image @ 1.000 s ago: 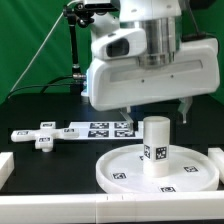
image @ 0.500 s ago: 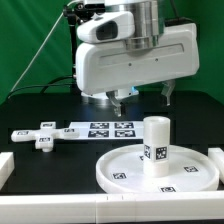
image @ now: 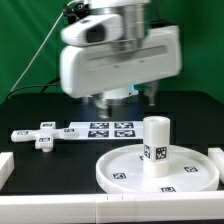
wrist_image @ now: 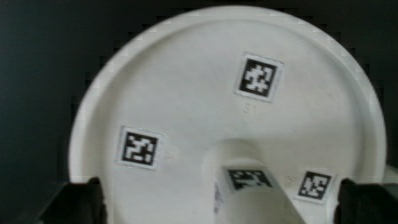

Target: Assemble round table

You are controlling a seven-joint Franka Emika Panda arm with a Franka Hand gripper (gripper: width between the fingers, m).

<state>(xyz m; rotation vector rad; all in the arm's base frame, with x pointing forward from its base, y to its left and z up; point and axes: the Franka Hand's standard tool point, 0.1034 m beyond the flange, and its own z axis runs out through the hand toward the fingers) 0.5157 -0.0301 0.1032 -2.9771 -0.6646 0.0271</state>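
Exterior view first: the gripper (image: pixel 125 97) hangs up in the air behind the round disc (image: pixel 112 170), well clear of it and touching nothing. The leg (image: pixel 154 146) stands upright on the disc, about in the middle, so it sits lower than the gripper and toward the exterior view's right of it. The marker board (image: pixel 100 128) lies flat just behind the disc. The cross-bar foot (image: pixel 38 135) lies further off, to the exterior view's left of the disc.

Wrist view: the camera looks down on the disc (wrist_image: pixel 187 90) with the leg (wrist_image: pixel 249 165) rising from it. Both fingertips (wrist_image: pixel 80 203) are spread wide with nothing held between them, so the gripper is released.
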